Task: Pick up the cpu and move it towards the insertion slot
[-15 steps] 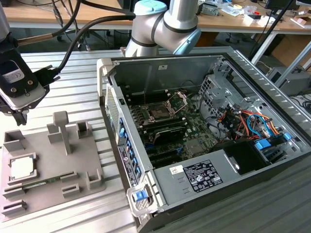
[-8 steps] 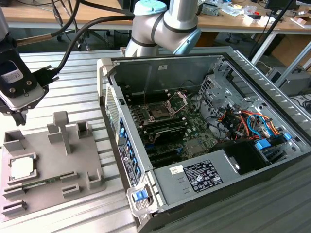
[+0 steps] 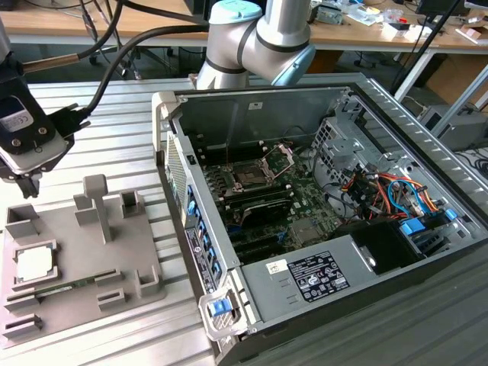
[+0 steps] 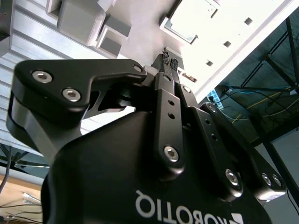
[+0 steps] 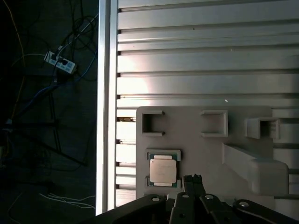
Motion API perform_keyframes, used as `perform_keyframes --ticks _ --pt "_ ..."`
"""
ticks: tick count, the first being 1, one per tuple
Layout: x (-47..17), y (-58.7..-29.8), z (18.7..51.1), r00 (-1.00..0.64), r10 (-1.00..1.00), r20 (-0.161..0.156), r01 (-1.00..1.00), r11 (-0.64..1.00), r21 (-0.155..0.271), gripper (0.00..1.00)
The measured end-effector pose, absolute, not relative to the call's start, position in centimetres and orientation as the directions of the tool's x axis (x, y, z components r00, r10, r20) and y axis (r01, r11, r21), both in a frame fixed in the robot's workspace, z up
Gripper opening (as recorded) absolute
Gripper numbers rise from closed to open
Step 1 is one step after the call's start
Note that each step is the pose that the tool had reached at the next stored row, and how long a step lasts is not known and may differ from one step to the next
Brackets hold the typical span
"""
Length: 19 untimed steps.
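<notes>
The cpu lies flat in a square recess of the grey plastic tray at the exterior view's left, silvery top up. In the first wrist view the cpu sits just beside my fingertips. My gripper hangs above the tray's far corner, apart from the chip, its fingers shut together with nothing between them. The second wrist view shows the gripper over the tray. The insertion slot is in the motherboard inside the open computer case, its silver retaining plate hinged up.
The case's side wall stands between tray and socket. Upright posts rise from the tray. A green memory stick lies at the tray's front. The slatted table's edge drops to a floor with cables.
</notes>
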<state>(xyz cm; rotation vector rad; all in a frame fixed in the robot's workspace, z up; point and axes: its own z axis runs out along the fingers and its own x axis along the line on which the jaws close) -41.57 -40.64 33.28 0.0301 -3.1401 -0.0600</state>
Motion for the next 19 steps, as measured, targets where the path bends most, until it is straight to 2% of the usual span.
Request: perform_keyframes --ticks 19 --pt "-41.91 -40.64 33.18 -1.000 -0.019 0.000 -0.019 0.999 0.038 0.11"
